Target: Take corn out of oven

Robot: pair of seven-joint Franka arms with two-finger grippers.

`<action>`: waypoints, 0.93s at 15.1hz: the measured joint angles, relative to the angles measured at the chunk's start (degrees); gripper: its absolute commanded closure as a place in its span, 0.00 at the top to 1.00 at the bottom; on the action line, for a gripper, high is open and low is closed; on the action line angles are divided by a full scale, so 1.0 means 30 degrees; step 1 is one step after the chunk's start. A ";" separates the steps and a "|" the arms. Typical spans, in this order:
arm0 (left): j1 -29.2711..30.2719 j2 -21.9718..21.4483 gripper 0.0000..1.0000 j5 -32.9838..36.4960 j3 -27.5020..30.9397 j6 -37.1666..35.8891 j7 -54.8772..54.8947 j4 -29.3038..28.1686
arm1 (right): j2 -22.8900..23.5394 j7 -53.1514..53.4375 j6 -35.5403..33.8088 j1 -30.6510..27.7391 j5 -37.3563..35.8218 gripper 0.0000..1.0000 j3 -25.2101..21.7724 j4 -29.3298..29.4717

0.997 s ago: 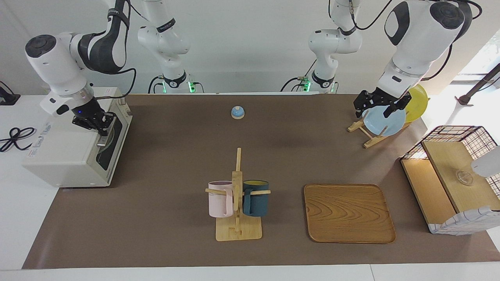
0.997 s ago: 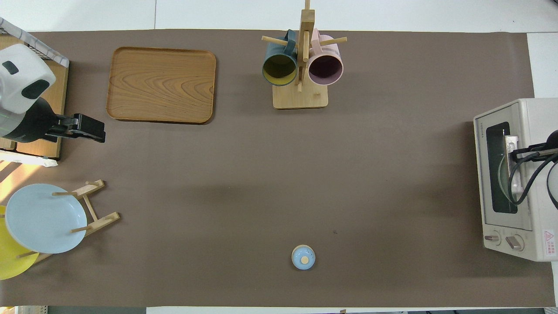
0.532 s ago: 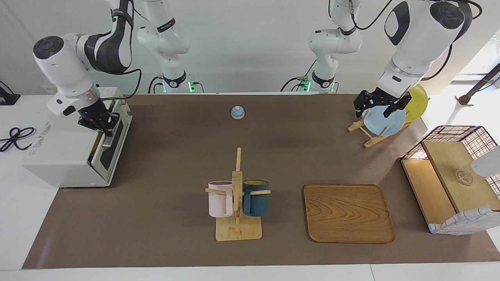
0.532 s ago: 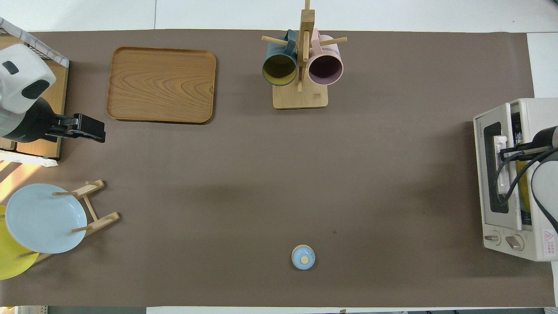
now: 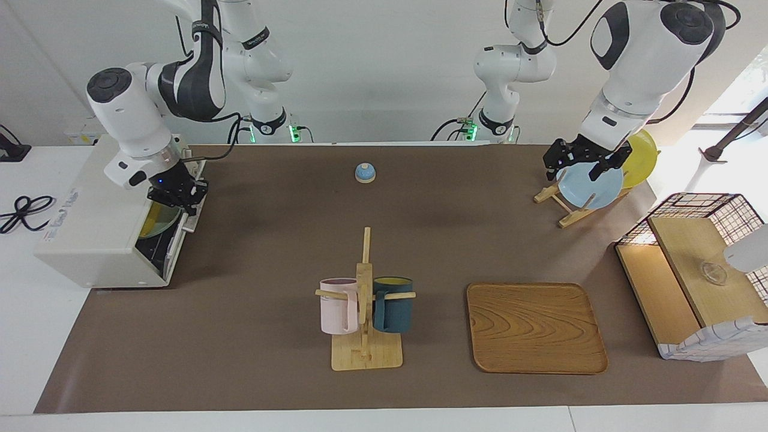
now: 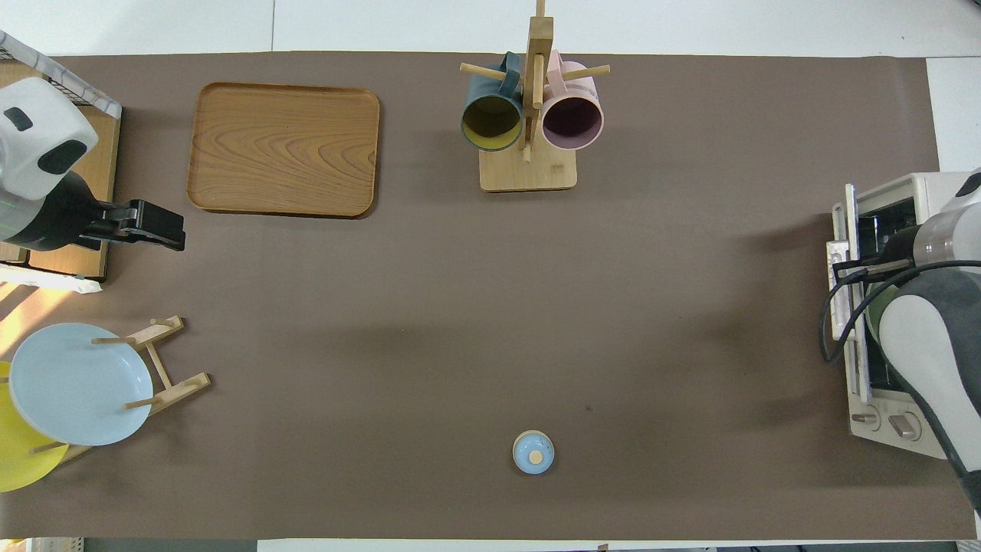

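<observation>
Right gripper (image 5: 178, 195), clenched on the metal bar handle of the toaster oven's door (image 5: 180, 223): your working tool at this stage. The door stands partly swung down, hinged along its lower edge, so the step in hand reads as opening, not yet retrieval.

Toaster oven (image 5: 96, 234), at the right arm's end of the table, serves as the landmark. Through the gap above the door you can see a yellow-green rounded shape (image 5: 157, 219) in the cavity; whether it is the corn or a dish cannot be told, and no cob shows clearly in either view.

Your next move, as judged here, calls for carrying the handle down along the door's arc until the opening is wide, then letting go and reaching into the cavity.

Well apart from the oven, at the left arm's end of the table, the left gripper (image 5: 581, 163) waits with fingers spread and nothing between them, near the blue plate (image 5: 591, 186) on the plate rack. Between oven and rack stand a small blue bell (image 5: 365, 173), a mug tree (image 5: 365, 300) and a wooden tray (image 5: 536, 327).
</observation>
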 measured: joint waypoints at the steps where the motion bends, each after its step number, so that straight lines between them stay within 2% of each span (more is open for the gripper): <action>1: 0.0000 0.0000 1.00 0.0000 0.0000 0.0000 0.0000 0.0000 | 0.0107 0.0034 0.0491 0.0240 0.0124 0.00 0.0038 -0.0293; 9: 0.0000 0.0000 1.00 0.0000 0.0000 0.0000 0.0000 0.0000 | 0.2433 0.0782 0.5616 0.1689 0.0568 0.00 0.0356 -0.2523; 14: 0.0000 0.0000 1.00 0.0000 0.0000 0.0000 0.0000 0.0000 | 0.3790 0.1196 0.6683 0.1796 0.0568 0.00 0.0379 -0.2604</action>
